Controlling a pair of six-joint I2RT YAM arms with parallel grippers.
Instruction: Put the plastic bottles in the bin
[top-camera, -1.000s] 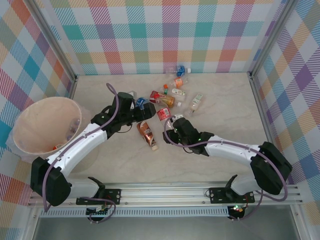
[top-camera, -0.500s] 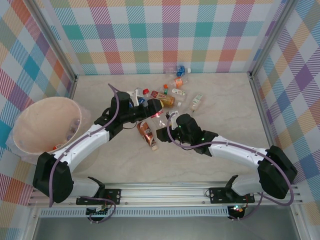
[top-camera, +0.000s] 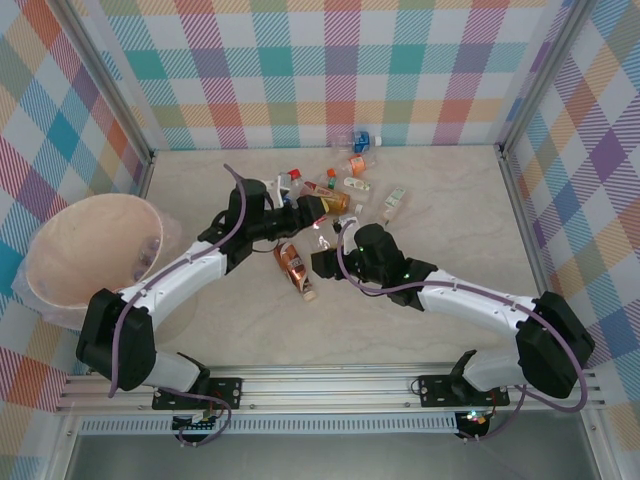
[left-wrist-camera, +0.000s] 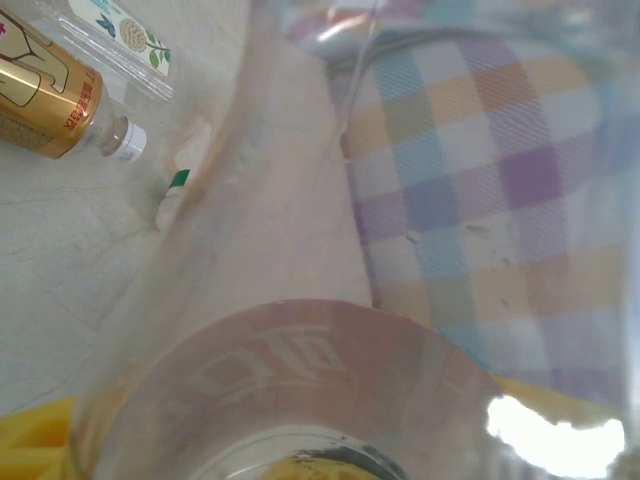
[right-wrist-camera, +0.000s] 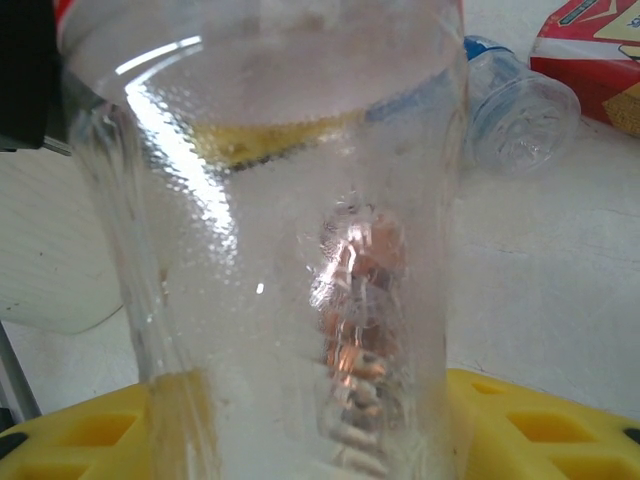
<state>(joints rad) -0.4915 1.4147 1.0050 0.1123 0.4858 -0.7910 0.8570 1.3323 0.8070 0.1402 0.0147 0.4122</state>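
Observation:
Several plastic bottles (top-camera: 345, 185) lie scattered at the table's far middle. My left gripper (top-camera: 300, 207) reaches into that cluster. In the left wrist view a clear bottle with a red label (left-wrist-camera: 300, 370) sits between its yellow fingers (left-wrist-camera: 30, 440), and the left gripper (left-wrist-camera: 320, 440) is closing on it. My right gripper (top-camera: 325, 260) is just below the cluster. In the right wrist view the right gripper (right-wrist-camera: 300, 420) is shut on a clear ribbed bottle (right-wrist-camera: 290, 200) standing upright between the yellow fingers (right-wrist-camera: 540, 420). The pale pink bin (top-camera: 45, 235) stands at the far left.
A brown-labelled bottle (top-camera: 293, 268) lies alone between the two arms. A gold-labelled bottle (left-wrist-camera: 40, 100) and a white-labelled one (left-wrist-camera: 120, 30) lie near my left gripper. A blue-capped bottle (right-wrist-camera: 515, 95) lies behind the right one. Checked walls enclose the table.
My left arm reached further right into the cluster and its jaws closed in on a bottle. My right gripper shifted left and slightly up with its bottle.

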